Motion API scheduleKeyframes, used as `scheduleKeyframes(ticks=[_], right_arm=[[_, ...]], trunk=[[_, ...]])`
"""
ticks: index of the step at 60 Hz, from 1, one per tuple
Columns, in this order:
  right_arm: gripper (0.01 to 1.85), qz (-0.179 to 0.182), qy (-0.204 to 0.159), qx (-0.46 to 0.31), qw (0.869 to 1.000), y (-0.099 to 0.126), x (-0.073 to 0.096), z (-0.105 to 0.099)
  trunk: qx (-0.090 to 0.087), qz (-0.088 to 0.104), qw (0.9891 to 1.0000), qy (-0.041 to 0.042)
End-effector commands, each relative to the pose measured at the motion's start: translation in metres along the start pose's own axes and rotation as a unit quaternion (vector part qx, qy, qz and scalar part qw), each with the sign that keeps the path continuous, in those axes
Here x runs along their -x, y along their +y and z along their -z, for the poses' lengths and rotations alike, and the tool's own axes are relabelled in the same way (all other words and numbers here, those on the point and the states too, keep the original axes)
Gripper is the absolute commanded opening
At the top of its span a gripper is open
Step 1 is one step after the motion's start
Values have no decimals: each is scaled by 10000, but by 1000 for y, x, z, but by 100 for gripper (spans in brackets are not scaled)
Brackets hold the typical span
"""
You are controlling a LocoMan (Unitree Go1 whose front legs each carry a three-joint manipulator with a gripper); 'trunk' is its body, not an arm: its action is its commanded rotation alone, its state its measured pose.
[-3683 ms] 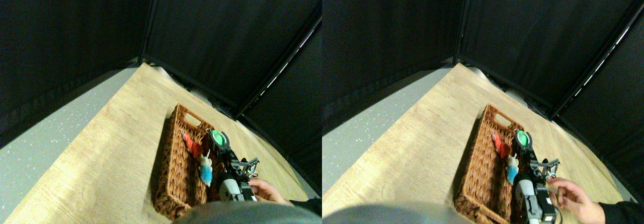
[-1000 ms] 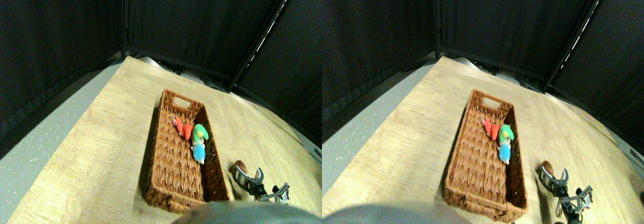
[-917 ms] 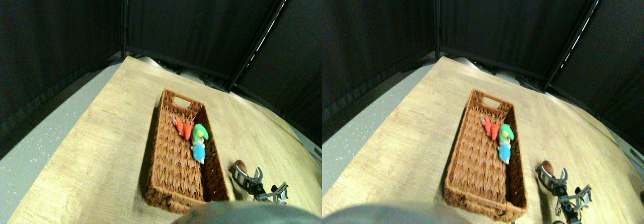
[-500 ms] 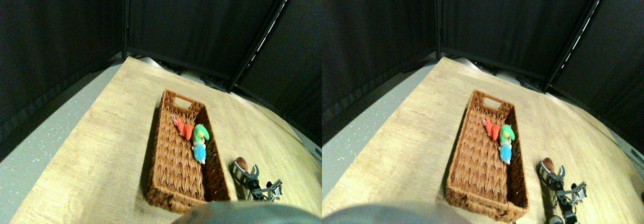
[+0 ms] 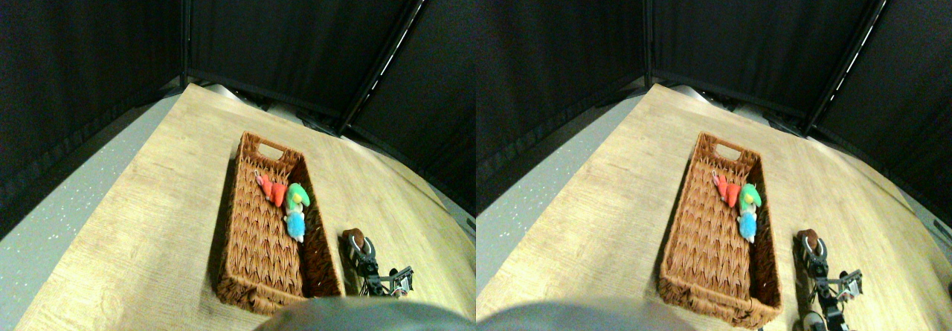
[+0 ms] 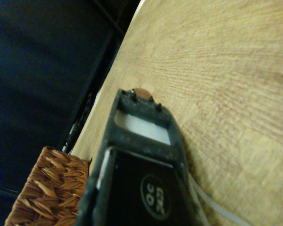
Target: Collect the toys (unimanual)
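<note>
Three toys lie together inside the wicker basket [image 5: 260, 249] in the stereo pair view: a red toy [image 5: 271, 191], a green toy [image 5: 297, 195] and a blue toy [image 5: 295, 227], all close to its right wall. A brown toy [image 5: 354, 236] sits on the wooden table [image 5: 149, 219] just right of the basket. The right gripper [image 5: 364, 248] is at that toy, jaw tips touching or nearly touching it; how wide the jaws stand I cannot tell.

From the wrist view, the dark jaw frame [image 6: 141, 141] fills the lower part, a sliver of the brown toy [image 6: 141, 91] peeks past its tip, and a basket corner [image 6: 49, 188] shows beside it.
</note>
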State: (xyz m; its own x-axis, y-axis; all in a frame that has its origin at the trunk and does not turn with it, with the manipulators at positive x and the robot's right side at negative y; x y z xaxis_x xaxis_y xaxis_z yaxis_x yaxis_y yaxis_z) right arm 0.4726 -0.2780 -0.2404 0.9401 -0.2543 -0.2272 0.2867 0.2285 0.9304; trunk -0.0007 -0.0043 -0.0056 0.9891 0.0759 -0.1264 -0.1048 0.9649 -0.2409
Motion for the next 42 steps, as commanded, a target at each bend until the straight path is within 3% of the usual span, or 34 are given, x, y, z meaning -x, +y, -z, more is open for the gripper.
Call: scheduleKeyframes(ticks=[1, 8, 12, 18, 26, 28, 30, 42], right_arm=[[6, -404, -41, 199, 9990, 17, 3, 0], [6, -602, 28, 440, 9972, 38, 7, 4], [6, -944, 248, 672, 9930, 52, 8, 6], [6, -1150, 508, 1046, 9865, 76, 15, 13], [6, -1361, 526, 1244, 9814, 100, 21, 21], [6, -1480, 639, 1448, 9762, 108, 23, 24], [6, -1567, 534, 1657, 9722, 115, 25, 27], [6, -1653, 899, 1612, 9688, 141, 31, 42]], trunk=[[69, 6, 10000, -17], [60, 15, 10000, -55], [57, 17, 10000, -53], [54, 31, 10000, -74], [95, 18, 9999, -115], [109, 1, 9999, -133], [117, -4, 9998, -139], [188, -77, 9995, -225]])
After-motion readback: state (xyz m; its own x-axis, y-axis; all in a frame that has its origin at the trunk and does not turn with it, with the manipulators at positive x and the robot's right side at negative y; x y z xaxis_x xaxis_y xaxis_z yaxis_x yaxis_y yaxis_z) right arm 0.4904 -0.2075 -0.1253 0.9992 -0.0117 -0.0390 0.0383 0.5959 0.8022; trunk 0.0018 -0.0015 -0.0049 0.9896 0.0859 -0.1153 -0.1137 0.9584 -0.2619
